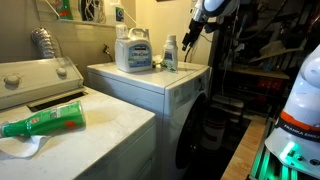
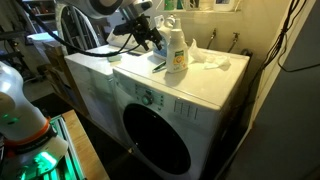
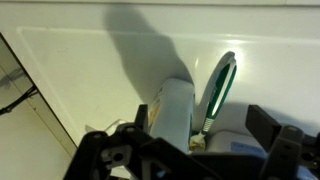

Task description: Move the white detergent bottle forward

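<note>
White detergent bottle (image 2: 176, 50) stood upright on the machine-top counter (image 2: 200, 88), beside a crumpled white cloth (image 2: 211, 62). Large jug (image 1: 133, 50) stood near it. Gripper (image 2: 152, 38) hovered close by the bottle's neck; in the wrist view its fingers (image 3: 268, 124) sat apart, bottle between, contact unclear.

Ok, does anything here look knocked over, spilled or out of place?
The green bottle lies on its side on the washer lid, one end resting on a crumpled white cloth, whereas the white detergent bottle and the large jug on the front-loading machine stand upright. No spill is visible.
</note>
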Controlling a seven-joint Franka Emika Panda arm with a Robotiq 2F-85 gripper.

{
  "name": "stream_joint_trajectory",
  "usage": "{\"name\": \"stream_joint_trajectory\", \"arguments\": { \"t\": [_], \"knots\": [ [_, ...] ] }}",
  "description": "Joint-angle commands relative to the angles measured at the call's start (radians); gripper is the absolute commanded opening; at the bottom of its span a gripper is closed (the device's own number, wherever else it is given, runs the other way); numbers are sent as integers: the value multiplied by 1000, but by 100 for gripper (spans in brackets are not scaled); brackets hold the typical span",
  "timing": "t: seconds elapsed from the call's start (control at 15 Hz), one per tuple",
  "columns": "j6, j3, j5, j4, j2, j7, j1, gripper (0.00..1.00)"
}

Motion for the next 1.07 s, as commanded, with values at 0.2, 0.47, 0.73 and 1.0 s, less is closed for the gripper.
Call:
{"name": "stream_joint_trajectory", "arguments": {
  "t": [0.2, 0.47, 0.73, 1.0],
  "knots": [
    [106, -10, 4, 61, 89, -4, -13, 100],
    [107, -5, 3, 62, 87, -3, -12, 100],
    [197, 11, -3, 132, 187, 190, -40, 100],
    [264, 17, 5, 193, 254, 330, -40, 100]
  ]
}}
